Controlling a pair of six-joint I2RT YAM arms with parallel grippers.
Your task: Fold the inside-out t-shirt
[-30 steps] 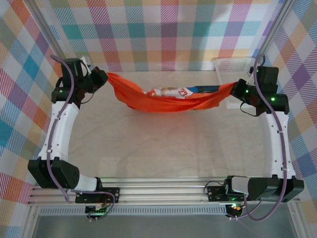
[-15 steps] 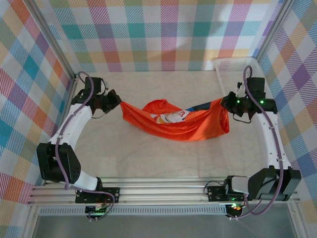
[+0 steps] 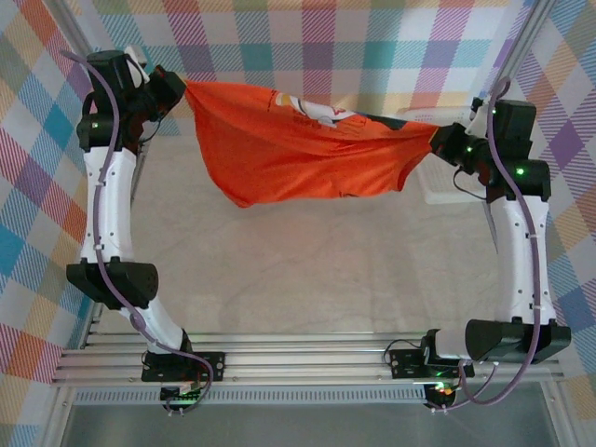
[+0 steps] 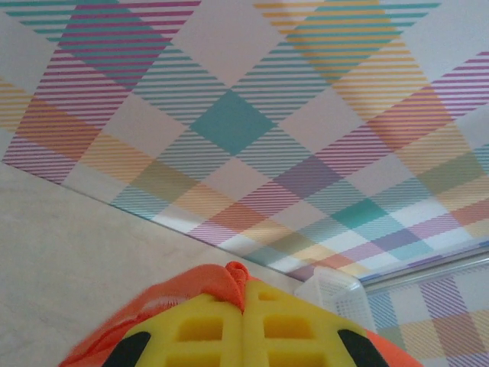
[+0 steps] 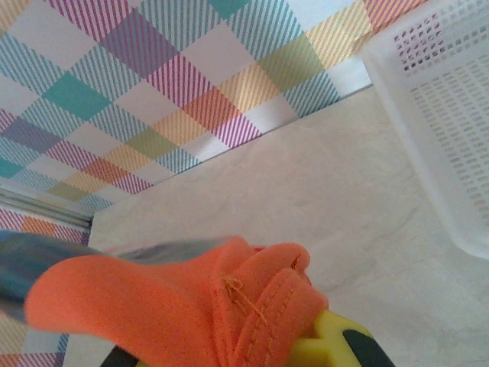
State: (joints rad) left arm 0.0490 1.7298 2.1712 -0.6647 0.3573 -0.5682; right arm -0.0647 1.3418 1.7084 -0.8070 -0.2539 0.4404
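Note:
The orange inside-out t-shirt [image 3: 298, 154] hangs stretched in the air between my two grippers, its printed side showing along the top edge. At the far left my left gripper [image 3: 182, 86] is shut on one end of it. In the left wrist view the yellow fingers [image 4: 263, 325] press together with a tuft of the t-shirt [image 4: 229, 279] pinched between them. My right gripper [image 3: 438, 138] is shut on the other end at the far right. A bunched hem of the t-shirt [image 5: 229, 306] covers the yellow fingers [image 5: 328, 344] in the right wrist view.
A white plastic mesh basket [image 3: 445, 119] stands at the back right, just behind the right gripper, also seen as the basket [image 5: 451, 115] and the basket [image 4: 336, 294]. Plaid walls [image 3: 317, 56] close in the table [image 3: 317, 270] on three sides.
Both arms rose and moved apart towards the back, lifting the t-shirt higher in the air. It went from a sagging bunch to a wide spread sheet.

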